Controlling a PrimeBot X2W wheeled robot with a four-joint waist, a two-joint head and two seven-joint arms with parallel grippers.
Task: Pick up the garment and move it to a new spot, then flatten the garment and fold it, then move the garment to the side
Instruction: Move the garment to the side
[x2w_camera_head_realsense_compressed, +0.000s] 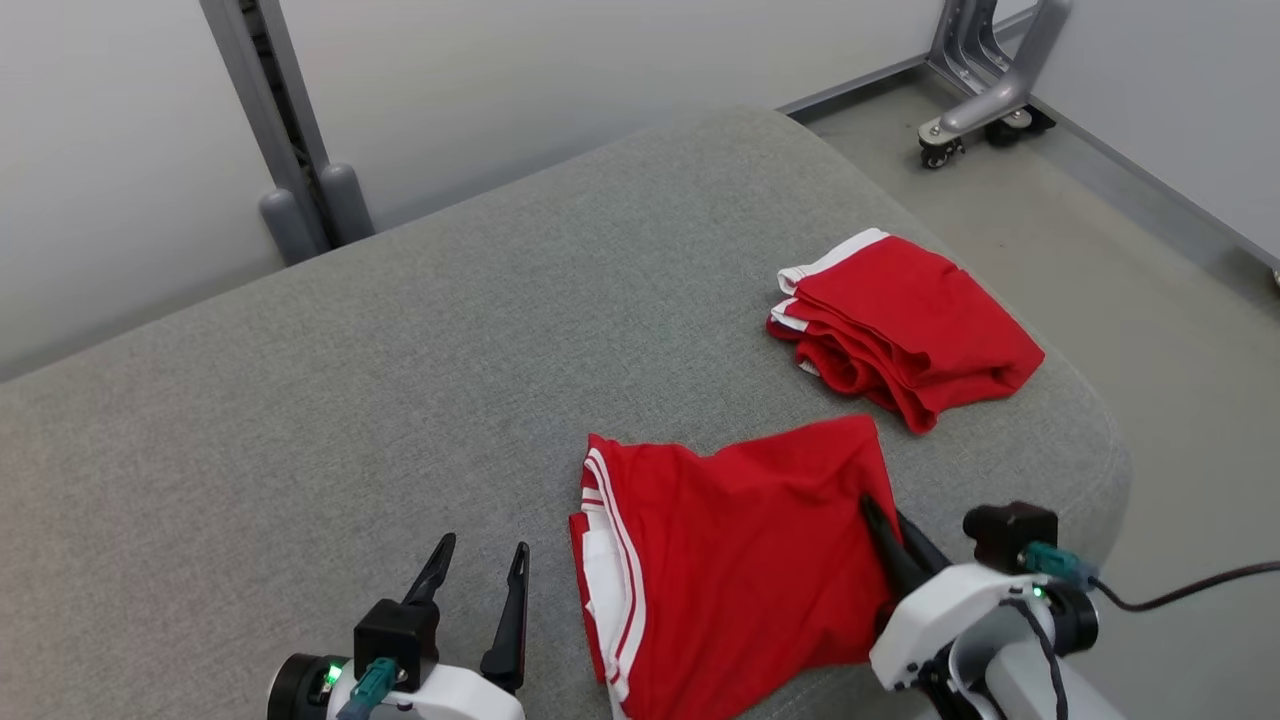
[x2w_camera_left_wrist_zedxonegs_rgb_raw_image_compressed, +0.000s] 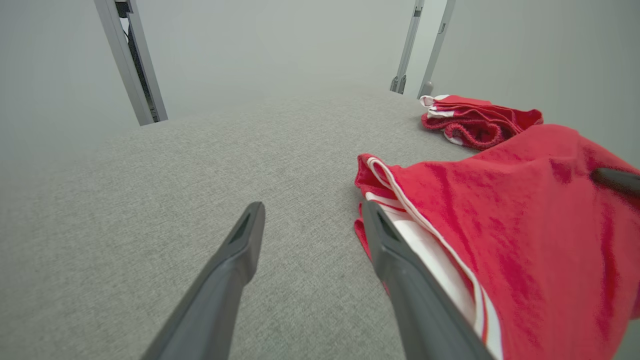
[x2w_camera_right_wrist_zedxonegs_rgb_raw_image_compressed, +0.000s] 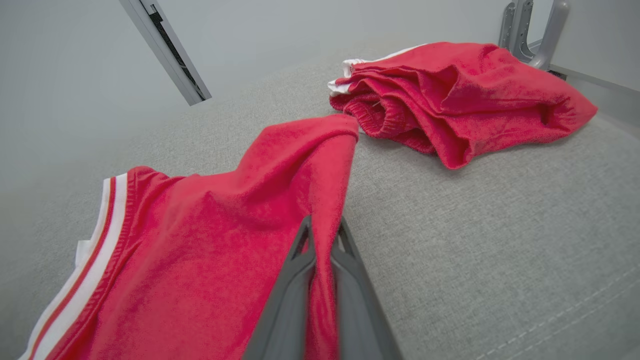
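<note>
The garment (x2w_camera_head_realsense_compressed: 740, 560), red with white-striped trim, lies partly spread at the near edge of the grey cushioned surface (x2w_camera_head_realsense_compressed: 400, 400). My right gripper (x2w_camera_head_realsense_compressed: 872, 505) is shut on its right edge, pinching a fold of red cloth between the fingers (x2w_camera_right_wrist_zedxonegs_rgb_raw_image_compressed: 322, 225), and the garment (x2w_camera_right_wrist_zedxonegs_rgb_raw_image_compressed: 210, 240) stretches left from there. My left gripper (x2w_camera_head_realsense_compressed: 483, 545) stands open just left of the garment's striped hem, holding nothing. In the left wrist view the left gripper (x2w_camera_left_wrist_zedxonegs_rgb_raw_image_compressed: 312, 210) hovers over bare cushion, its right finger close beside the garment (x2w_camera_left_wrist_zedxonegs_rgb_raw_image_compressed: 525, 225).
A second red garment (x2w_camera_head_realsense_compressed: 905, 325) (x2w_camera_left_wrist_zedxonegs_rgb_raw_image_compressed: 475, 122) (x2w_camera_right_wrist_zedxonegs_rgb_raw_image_compressed: 460, 105) lies folded at the cushion's far right corner. The cushion drops off to grey floor (x2w_camera_head_realsense_compressed: 1150, 300) on the right. A wheeled metal stand (x2w_camera_head_realsense_compressed: 985, 95) and a grey post (x2w_camera_head_realsense_compressed: 290, 150) stand behind.
</note>
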